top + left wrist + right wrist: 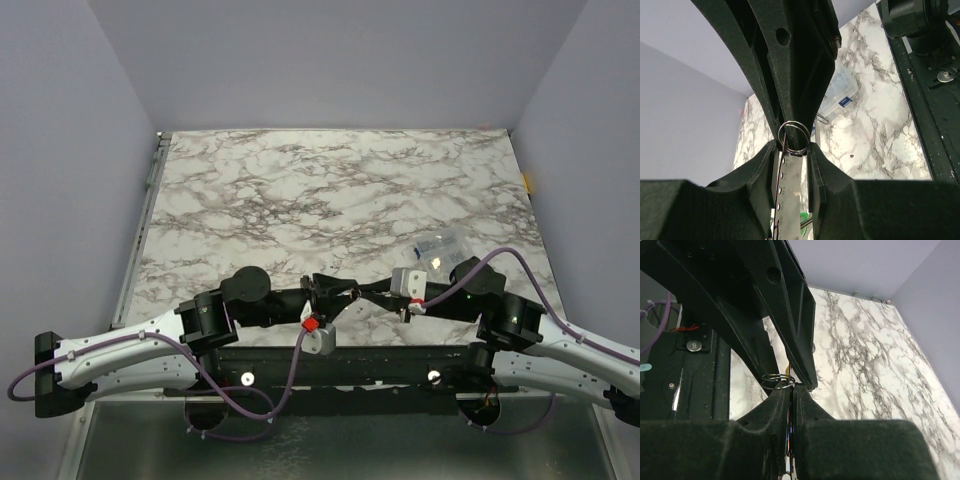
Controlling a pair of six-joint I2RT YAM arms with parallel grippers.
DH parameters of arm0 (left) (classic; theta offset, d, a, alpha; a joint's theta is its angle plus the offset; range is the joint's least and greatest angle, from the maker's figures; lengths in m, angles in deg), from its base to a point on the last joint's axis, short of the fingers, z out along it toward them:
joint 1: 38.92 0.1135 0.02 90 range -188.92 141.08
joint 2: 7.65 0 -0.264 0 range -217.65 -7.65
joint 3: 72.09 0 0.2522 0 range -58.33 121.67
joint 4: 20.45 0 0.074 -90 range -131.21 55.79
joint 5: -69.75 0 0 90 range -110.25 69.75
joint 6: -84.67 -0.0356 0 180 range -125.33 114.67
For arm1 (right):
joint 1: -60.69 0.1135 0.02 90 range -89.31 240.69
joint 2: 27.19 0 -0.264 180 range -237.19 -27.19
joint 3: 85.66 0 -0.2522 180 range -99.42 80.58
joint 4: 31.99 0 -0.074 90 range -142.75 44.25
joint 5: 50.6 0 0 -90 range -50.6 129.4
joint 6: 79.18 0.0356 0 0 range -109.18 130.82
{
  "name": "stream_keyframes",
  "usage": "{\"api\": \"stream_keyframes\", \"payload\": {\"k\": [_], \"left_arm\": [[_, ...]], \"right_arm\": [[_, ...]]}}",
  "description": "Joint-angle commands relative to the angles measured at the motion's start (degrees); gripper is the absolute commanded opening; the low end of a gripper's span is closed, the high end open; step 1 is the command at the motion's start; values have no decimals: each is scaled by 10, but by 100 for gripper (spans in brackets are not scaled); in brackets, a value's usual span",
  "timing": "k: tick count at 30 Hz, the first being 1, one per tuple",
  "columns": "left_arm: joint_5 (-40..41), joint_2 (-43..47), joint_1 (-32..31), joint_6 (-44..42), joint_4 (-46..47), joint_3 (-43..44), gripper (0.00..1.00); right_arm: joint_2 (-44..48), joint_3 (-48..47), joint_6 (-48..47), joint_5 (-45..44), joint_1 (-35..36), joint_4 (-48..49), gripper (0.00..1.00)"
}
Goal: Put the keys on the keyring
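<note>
Your keyring [793,136] sits dead centre of the left wrist view, in the air between both hands, over the near edge of the surface [330,190]. Judge it light, stiff, springy and slick; pinch the rim away from the split. Your right hand [791,390] is pressed together on its edge. Your left hand [790,152] is partly closed on a pierced flat strip, likely a key [786,192], with green showing low down. Any others are hidden; overhead, the ring is just a small shiny loop.
</note>
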Motion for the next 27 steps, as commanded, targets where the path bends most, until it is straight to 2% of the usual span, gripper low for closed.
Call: {"api": "stream_keyframes", "payload": {"k": [1,11,16,18,20,27], "left_arm": [[56,46,9,3,9,14,17],[33,58,10,41,7,13,16],[34,54,10,52,5,3,30],[48,54,11,44,5,-7,42],[50,56,11,45,5,-16,49],[23,57,18,78,7,-46,58]], "right_arm": [[15,16,-12,-8,-1,-73,1],[9,23,-21,-20,-1,-67,1],[8,25,-16,-18,-1,-56,1],[10,24,-14,-17,-1,-53,1],[16,26,-14,-22,-1,-49,1],[49,55,-36,-21,-1,-25,1]]}}
